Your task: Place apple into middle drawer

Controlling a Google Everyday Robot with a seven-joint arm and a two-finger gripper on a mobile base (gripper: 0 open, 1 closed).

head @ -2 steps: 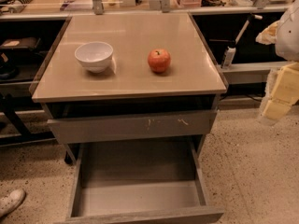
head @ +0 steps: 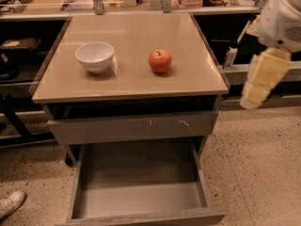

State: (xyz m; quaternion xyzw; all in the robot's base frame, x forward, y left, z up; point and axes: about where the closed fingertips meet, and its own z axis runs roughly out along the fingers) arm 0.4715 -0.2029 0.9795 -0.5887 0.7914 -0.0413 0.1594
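Note:
The red-orange apple sits on the tan tabletop, right of centre. The middle drawer is pulled out low at the front, and its flat grey floor is bare. My gripper, a pale cream block under the white arm, hangs in the air beyond the table's right edge. It is well right of the apple, well above tabletop height, and holds nothing that I can see.
A white bowl stands on the tabletop left of the apple. A closed grey drawer front with pale scratches sits above the open drawer. Dark shelves flank the table. A white shoe is on the speckled floor at lower left.
My arm and gripper have shifted a little to the left, towards the table's right edge. The apple, the bowl and the drawer have not moved.

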